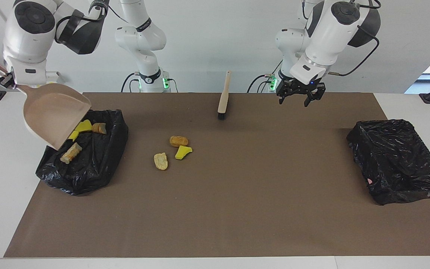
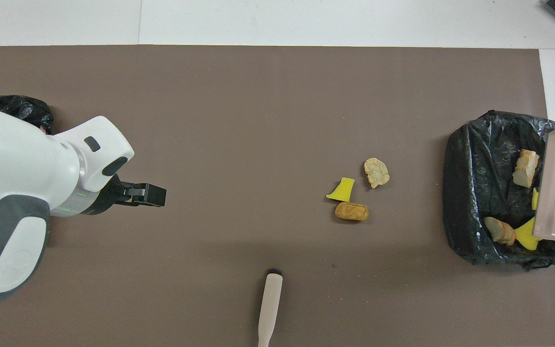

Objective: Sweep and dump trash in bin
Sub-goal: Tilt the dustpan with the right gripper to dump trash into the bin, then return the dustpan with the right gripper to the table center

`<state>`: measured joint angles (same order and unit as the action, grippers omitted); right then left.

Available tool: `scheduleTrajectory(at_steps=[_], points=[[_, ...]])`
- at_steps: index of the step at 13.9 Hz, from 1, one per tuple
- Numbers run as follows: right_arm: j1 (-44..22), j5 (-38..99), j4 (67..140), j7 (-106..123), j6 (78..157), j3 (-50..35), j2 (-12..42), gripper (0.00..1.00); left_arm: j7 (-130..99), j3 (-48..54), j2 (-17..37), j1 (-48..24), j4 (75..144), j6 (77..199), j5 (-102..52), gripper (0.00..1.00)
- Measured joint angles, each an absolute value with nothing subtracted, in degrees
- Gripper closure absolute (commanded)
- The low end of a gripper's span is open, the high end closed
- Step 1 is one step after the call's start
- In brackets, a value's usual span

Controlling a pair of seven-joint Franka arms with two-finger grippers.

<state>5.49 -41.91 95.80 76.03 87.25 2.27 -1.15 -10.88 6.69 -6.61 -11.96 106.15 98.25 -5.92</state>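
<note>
Trash is in two groups now. Four pieces lie inside the bin (image 1: 84, 157) at the right arm's end of the mat (image 1: 237, 209): yellow sponge scraps (image 1: 84, 126) and bread-like lumps (image 1: 70, 153). Three pieces rest on the mat near its middle, close together: an orange-brown lump (image 1: 178, 141), a yellow scrap (image 1: 183, 152) and a pale lump (image 1: 160, 161).

I judge all of them light, soft and crumbly, so they roll easily; better to push them than to pinch them.

My right gripper (image 1: 4, 77) is clenched on the handle of the dustpan (image 1: 54, 114), which hangs tilted and empty over the bin's edge. My left gripper (image 1: 299, 93) is released and holds nothing, up above the mat's left part. The brush (image 1: 223, 98) lies at the mat's edge nearest the robots, bristles toward the three pieces; its handle is where I should take it.
</note>
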Motion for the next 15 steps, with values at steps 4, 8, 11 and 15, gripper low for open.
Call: scheduleTrajectory(at_steps=[4,8,11,15], points=[[3.76,-30.63,95.83,65.23,86.42,1.61,-1.11,1.00,-9.31,6.81,-6.49,-11.45,106.14,98.28,-5.91,0.00],[-3.37,-23.33,95.94,48.98,86.40,1.02,-0.94,1.00,-7.70,6.68,-6.40,-10.71,106.13,98.28,-5.88,0.00],[-9.31,-17.37,96.18,34.24,86.45,0.77,0.06,1.00,-7.51,6.69,-6.35,-10.43,106.13,98.28,-5.88,0.00],[-16.21,-10.76,96.35,15.48,90.35,0.62,4.40,1.00,-7.33,6.88,-6.32,-10.28,105.97,98.33,-5.88,0.00]])
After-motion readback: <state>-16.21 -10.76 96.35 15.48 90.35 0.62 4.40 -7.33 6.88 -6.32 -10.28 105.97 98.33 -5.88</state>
